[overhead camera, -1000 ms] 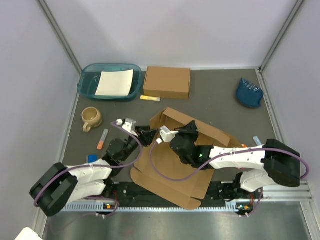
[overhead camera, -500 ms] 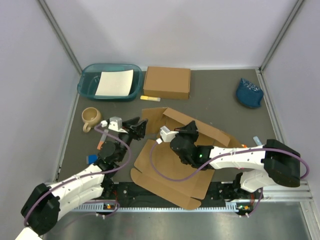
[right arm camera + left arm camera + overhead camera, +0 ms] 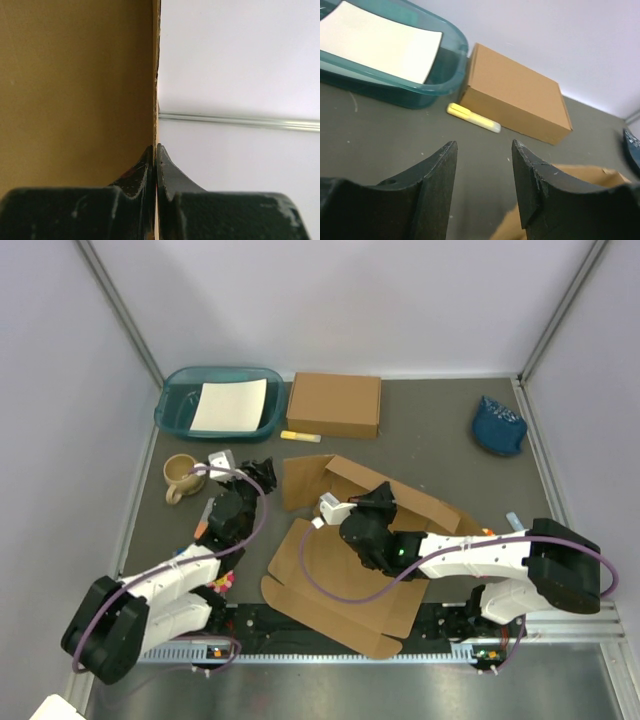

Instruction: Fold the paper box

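While the paper box (image 3: 345,580) lies unfolded mid-tabletop (image 3: 430,452), its raised flap is pinched by the closed right hand (image 3: 156,150); the left hand (image 3: 483,147) is held half open, empty, nearby.

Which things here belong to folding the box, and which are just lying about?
Job: paper box; right gripper, shut on one panel's edge; left gripper, open and empty.
Lying about: closed brown box; teal tray holding a white sheet; yellow marker; mug; dark blue object at far right.
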Controlling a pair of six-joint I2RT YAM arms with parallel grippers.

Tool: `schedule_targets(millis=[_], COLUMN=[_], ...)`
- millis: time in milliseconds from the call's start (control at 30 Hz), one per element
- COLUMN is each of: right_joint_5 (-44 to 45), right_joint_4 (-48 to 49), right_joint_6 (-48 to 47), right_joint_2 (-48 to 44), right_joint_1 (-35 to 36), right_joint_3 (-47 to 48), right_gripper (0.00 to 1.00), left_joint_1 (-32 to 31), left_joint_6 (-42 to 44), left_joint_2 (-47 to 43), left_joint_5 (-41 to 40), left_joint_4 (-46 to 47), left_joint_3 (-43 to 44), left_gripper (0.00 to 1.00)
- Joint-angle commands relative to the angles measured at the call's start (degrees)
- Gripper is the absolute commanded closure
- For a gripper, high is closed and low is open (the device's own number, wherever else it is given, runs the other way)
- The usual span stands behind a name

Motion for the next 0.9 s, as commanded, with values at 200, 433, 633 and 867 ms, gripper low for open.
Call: schedule_targets(millis=[200, 433, 633, 867], right_joint_5=[-5.0, -4.9, -4.9, -4.8], right_joint_4=[-1.9, -2.1, -2.1, -1.9], right_joint_6=[3.7, 3.6, 3.5, 3.5], right_joint_2=[0.8, 0.7, 1.2, 1.8], right_joint_1=[1.6, 1.7, 1.7, 2.1], right_joint_3=[-1.1, -1.1, -0.9, -0.7], right_gripper=[1.0, 1.0, 1.0, 1.0], left_joint_1=[6.8, 6.5, 4.3, 1.1], left_joint_6=[-1.5, -4.9, -4.3, -3.5], left_joint_2=[12.8, 19.3, 15.5, 12.9], left_joint_5=[14.7, 34.9, 38.1, 39.9], left_joint_4=[1.1, 17.3, 19.0, 19.6], left_joint_3=[8.0, 3.4, -0.6, -3.2], left_gripper=[0.61, 0.65, 0.65, 0.63])
